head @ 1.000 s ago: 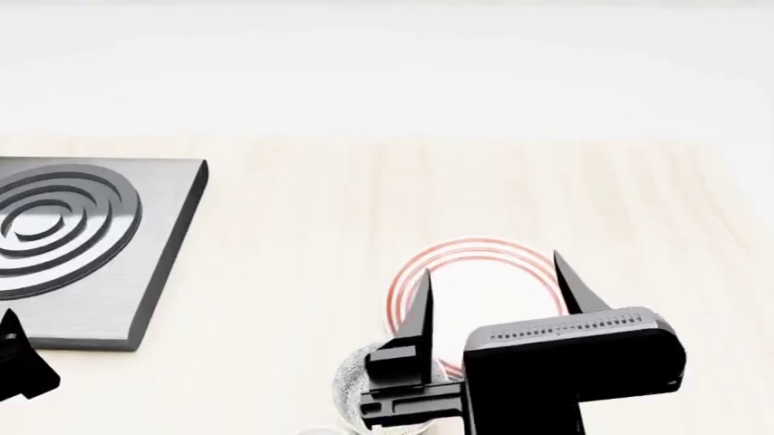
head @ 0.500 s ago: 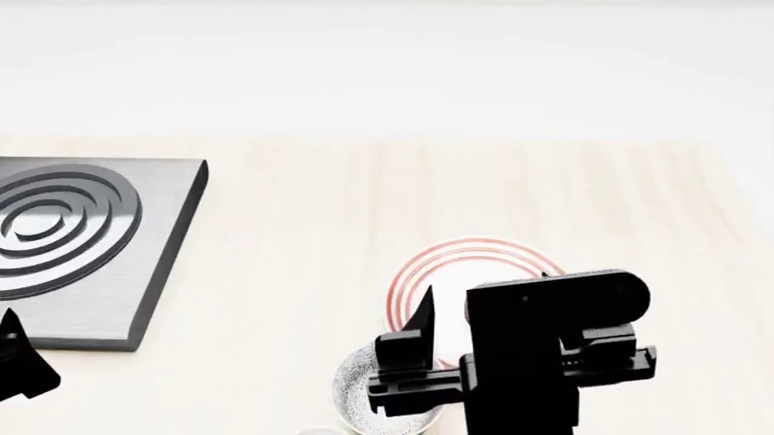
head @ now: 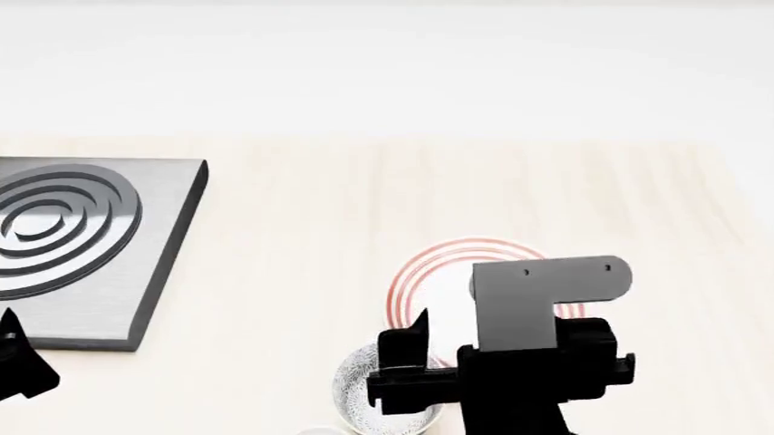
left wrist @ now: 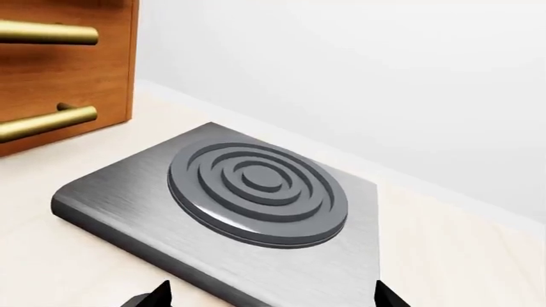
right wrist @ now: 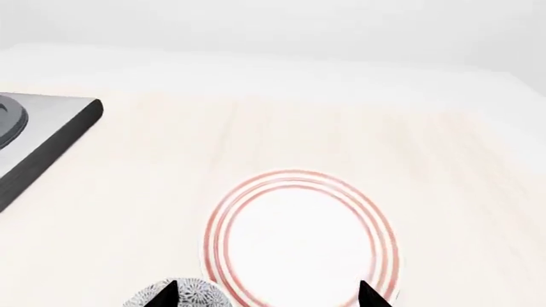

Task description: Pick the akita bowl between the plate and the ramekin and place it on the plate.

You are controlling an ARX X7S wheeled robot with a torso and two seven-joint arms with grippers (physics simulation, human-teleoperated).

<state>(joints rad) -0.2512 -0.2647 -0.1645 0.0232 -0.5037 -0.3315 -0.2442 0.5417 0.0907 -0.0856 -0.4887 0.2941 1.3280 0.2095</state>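
Setting: kitchen, rendered in simulation.

Evidence:
- Countertop (head: 303,272) of pale, light-grained wood, running back to a plain white wall (head: 387,63).
- Brushed-metal hob plate (left wrist: 230,217) with one round burner (left wrist: 256,192) of raised concentric dark rings, lying flat at the counter's left edge in the head view.
- Wooden cabinet front (left wrist: 60,70), warm brown, with two brass bar handles (left wrist: 47,121), standing just beside the hob at the back.
- Tableware on the counter: a white plate (right wrist: 298,236) with red rim rings, a speckled grey bowl (right wrist: 183,295) touching or nearly touching its near-left rim.
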